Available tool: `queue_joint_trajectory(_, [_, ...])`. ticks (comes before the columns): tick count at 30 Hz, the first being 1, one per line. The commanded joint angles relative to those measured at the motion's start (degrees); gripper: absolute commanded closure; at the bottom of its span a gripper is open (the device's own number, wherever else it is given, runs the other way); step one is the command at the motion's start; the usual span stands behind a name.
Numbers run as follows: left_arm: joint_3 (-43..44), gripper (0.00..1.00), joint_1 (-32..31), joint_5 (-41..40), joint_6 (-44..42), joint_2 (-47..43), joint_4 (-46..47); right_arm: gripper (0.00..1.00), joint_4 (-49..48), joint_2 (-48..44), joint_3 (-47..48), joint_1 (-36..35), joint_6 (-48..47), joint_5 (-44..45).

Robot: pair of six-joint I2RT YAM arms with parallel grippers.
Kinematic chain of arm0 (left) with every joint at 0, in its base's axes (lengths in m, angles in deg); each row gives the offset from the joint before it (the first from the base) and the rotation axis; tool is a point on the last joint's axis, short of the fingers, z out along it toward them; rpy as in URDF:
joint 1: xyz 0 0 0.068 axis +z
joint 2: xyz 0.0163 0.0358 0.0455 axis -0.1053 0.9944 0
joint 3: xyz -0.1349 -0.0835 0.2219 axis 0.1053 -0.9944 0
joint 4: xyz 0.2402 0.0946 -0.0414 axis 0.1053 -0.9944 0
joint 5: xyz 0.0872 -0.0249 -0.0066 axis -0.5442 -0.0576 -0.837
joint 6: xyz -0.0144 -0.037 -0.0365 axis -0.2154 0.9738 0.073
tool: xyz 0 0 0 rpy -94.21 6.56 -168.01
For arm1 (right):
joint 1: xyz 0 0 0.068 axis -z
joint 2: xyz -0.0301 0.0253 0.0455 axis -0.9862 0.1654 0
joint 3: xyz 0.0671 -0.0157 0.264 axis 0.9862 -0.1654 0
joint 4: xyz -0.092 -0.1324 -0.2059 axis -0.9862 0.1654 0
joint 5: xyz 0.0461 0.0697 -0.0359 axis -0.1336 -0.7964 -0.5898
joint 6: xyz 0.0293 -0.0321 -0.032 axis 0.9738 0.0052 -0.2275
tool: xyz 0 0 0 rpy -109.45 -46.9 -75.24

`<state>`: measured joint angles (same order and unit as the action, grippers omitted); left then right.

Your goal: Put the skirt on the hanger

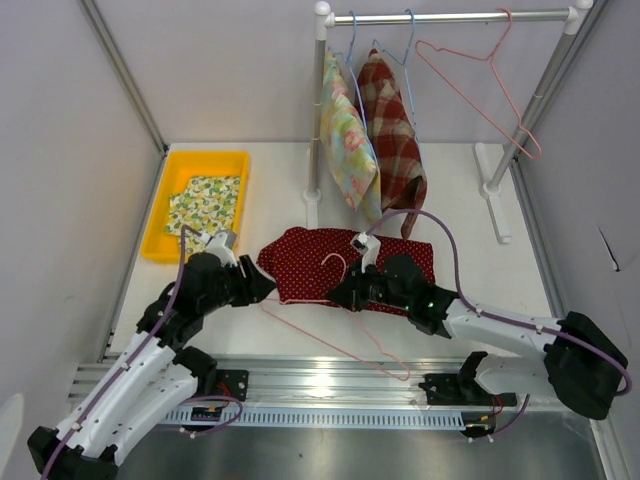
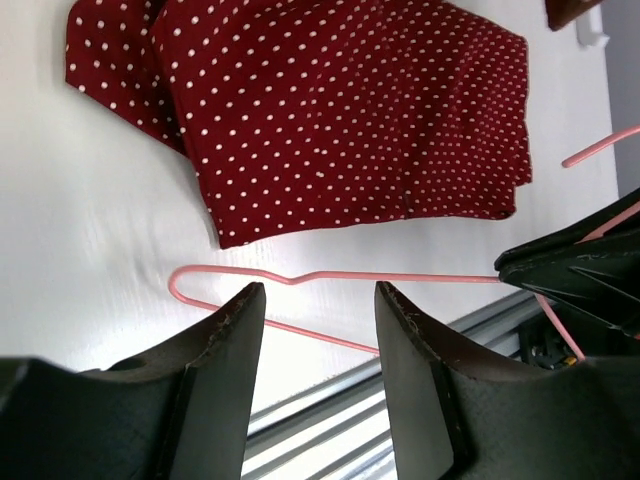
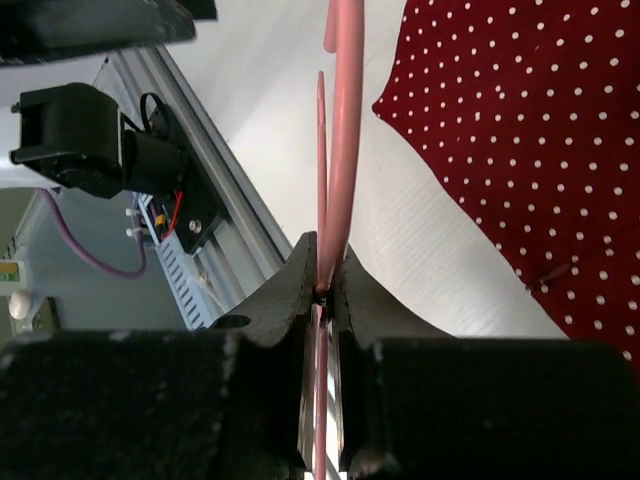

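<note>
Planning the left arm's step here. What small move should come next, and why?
Probably ease the open left pincer forward to the near edge of the skirt and close there: the right pincer grips the pink hanger, while the skirt lies unheld.

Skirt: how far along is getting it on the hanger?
Done: right gripper is shut on the pink hanger's wire. In hand: left gripper is open, poised over the hanger's end beside the skirt. Left: the skirt lies on the table, none of it on the hanger yet.
</note>
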<state>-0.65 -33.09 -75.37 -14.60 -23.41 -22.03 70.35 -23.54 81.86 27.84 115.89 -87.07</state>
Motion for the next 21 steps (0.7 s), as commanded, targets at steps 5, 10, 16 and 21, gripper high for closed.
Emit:
queue_joint_trajectory(5, [-4.5,0.46,-4.4,-6.6,3.9,2.7,8.1,1.0,-21.0,8.2,-0.3,0.8,3.2,0.2])
queue_joint_trajectory(10, [-7.0,0.45,-9.2,-11.7,6.1,6.0,9.2,1.0,-24.8,12.3,-2.1,2.1,3.7,1.2])
queue_joint_trajectory(16, [-8.4,0.43,-12.0,-15.6,6.1,11.1,12.4,1.0,-29.4,15.9,-5.2,2.1,5.1,0.5])
queue_joint_trajectory(21, [-8.8,0.43,-12.2,-16.5,4.6,16.2,16.4,1.0,-32.6,19.0,-5.7,2.2,5.6,0.9])
